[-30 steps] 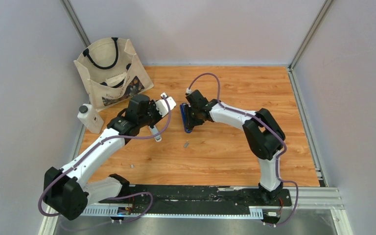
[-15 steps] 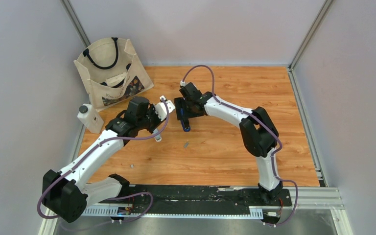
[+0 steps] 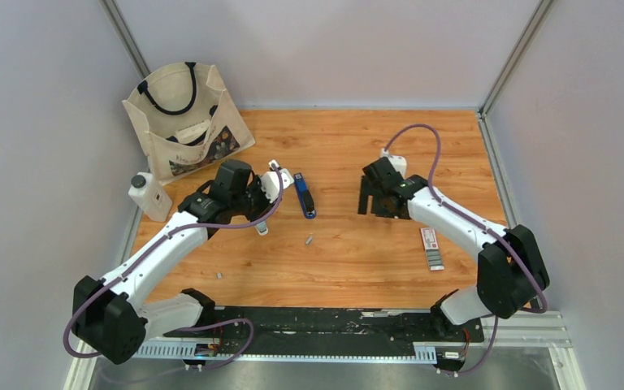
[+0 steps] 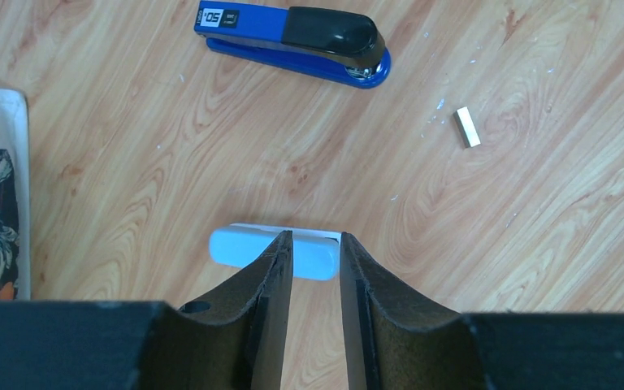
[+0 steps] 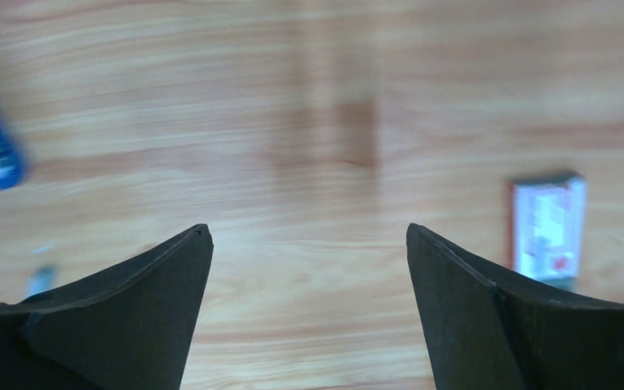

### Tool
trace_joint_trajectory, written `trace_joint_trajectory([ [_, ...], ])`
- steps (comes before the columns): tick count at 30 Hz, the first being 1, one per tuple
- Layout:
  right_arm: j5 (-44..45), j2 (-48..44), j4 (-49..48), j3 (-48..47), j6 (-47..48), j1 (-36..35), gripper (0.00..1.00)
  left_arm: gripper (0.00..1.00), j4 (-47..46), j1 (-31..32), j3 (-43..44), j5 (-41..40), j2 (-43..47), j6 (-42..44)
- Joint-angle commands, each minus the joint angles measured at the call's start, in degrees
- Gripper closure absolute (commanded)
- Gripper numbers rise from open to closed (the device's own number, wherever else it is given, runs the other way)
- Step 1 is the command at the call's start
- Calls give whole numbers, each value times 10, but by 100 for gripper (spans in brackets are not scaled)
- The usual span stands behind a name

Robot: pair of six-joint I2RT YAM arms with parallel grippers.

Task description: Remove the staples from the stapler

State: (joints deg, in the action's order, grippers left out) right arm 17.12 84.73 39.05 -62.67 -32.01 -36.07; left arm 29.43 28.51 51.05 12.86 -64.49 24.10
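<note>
The blue-and-black stapler (image 3: 305, 195) lies closed on the wooden table, alone between the two arms; the left wrist view has it at the top (image 4: 296, 41). One short strip of staples (image 3: 309, 240) lies just in front of it, also in the left wrist view (image 4: 467, 127), and another strip (image 3: 219, 275) lies nearer the left arm. My left gripper (image 3: 253, 218) hangs left of the stapler, its jaws a narrow gap apart (image 4: 317, 236), holding nothing. My right gripper (image 3: 371, 199) stands wide open (image 5: 309, 231) to the stapler's right, over bare wood.
A small pale-blue bar (image 4: 240, 248) lies on the table under the left fingertips. A red-and-white box (image 3: 430, 237) with a grey tray below it sits front right. A tote bag (image 3: 185, 118) and a white bottle (image 3: 148, 195) stand back left. Walls close in the table.
The right gripper opened off the stapler and swung away to the right, uncovering the red-and-white box. The stapler now lies free. The left gripper's jaws parted slightly.
</note>
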Motion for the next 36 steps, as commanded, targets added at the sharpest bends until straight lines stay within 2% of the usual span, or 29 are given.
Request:
trace_joint_trajectory([
  [1, 85, -24, 62, 56, -54, 65, 7, 64, 12, 2, 27, 23, -5, -11],
  [5, 111, -33, 82, 85, -76, 103, 6, 63, 20, 3, 24, 20, 3, -6],
  [12, 104, -36, 82, 120, -81, 152, 0, 63, 28, 3, 20, 17, 16, 9],
  [16, 99, -53, 77, 139, -75, 175, 0, 62, 27, 2, 17, 20, 16, 11],
  [21, 61, -66, 49, 171, -55, 230, 0, 62, 26, 3, 14, 23, 16, 13],
  [28, -49, -68, -22, 209, -5, 306, 0, 62, 29, 3, 13, 13, 23, 23],
  [36, -105, -44, -48, 210, 5, 326, 1, 62, 29, 3, 19, 8, 23, 17],
])
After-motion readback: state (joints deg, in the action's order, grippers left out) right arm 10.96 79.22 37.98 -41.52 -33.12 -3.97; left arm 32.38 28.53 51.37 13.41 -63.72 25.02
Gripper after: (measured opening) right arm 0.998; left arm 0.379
